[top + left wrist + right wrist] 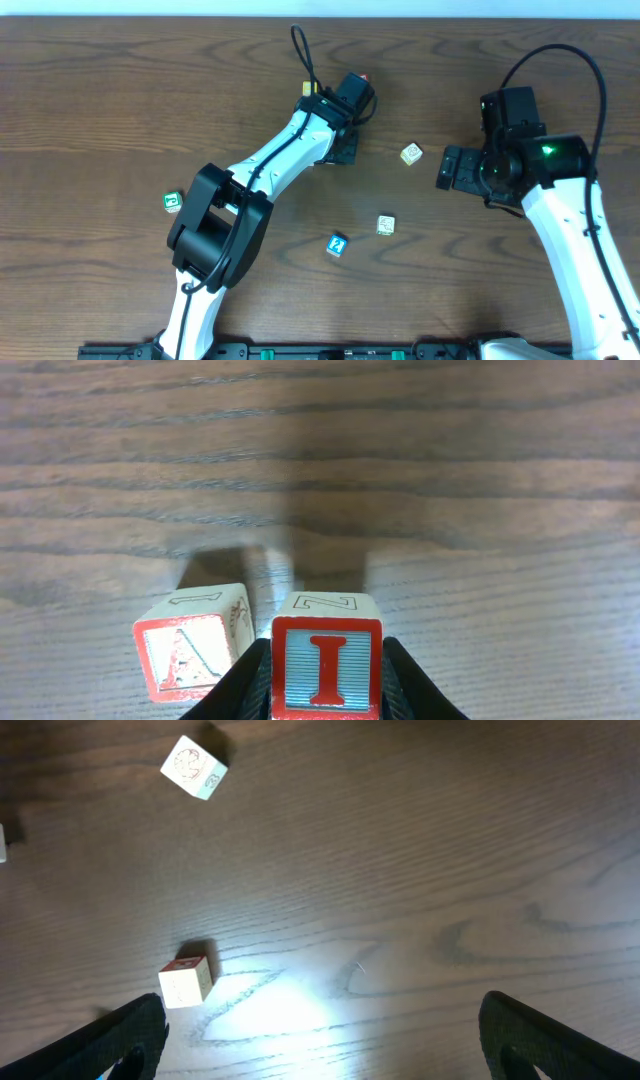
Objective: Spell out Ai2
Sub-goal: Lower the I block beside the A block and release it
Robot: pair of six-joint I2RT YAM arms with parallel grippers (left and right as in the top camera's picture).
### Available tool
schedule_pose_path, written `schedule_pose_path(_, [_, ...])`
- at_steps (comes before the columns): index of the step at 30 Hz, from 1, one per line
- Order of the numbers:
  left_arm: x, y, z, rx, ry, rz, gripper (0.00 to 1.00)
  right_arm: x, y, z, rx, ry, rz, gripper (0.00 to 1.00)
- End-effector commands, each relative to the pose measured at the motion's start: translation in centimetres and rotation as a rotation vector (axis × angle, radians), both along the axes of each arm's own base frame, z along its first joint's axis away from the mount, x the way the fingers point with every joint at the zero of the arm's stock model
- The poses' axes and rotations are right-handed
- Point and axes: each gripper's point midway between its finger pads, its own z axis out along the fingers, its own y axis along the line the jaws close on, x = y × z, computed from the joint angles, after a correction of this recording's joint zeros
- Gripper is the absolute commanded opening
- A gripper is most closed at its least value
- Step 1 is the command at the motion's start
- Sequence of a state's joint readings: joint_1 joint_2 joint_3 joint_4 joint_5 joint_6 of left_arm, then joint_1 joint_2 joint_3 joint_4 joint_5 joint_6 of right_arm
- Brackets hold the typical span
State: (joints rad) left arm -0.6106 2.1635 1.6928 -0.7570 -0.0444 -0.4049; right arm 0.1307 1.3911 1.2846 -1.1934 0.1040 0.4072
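There the left fingers (405, 685) clamp the I (326, 670) low centre, just right of the A (190, 655) on the counter (320, 460), while the right fingers (545, 1035) gape empty, the 2 (337, 245) lower-left of them overhead.

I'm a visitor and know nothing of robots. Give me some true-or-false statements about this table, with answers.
1. The left gripper holds the I block. True.
2. In the left wrist view, the A block sits right of it. False: it sits left.
3. The right gripper is shut on a block. False: it is open and empty.
4. The blue block lies free on the table. True.
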Motion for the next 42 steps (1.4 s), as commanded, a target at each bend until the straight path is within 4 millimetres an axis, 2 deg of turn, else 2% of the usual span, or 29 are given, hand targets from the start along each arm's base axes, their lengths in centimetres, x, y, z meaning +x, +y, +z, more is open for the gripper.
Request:
schedule_pose_path(1, [0.6, 0.9, 1.2, 0.003, -0.049, 0.124, 0.23, 0.0, 0.2, 0.6, 0.010, -0.017, -0.009, 0.99])
schedule_pose_path(12, [1.1, 0.8, 1.6, 0.039, -0.106, 0.129, 0.22, -0.2, 0.2, 0.5, 0.009, -0.010, -0.008, 0.99])
schedule_pose_path(22, [1.1, -0.3, 1.5, 0.056, -0.150, 0.108, 0.20, -0.5, 0.3, 0.4, 0.015, 0.003, -0.007, 0.99])
schedule_pose_path(31, [1.0, 0.7, 0.1, 0.097, -0.151, 0.155, 0.20, -0.8, 0.2, 0.3, 0.013, 0.016, -0.006, 0.99])
schedule_pose_path(42, [0.6, -0.1, -0.7, 0.058, -0.116, 0.144, 0.20, -0.9, 0.4, 0.3, 0.019, 0.021, -0.005, 0.99])
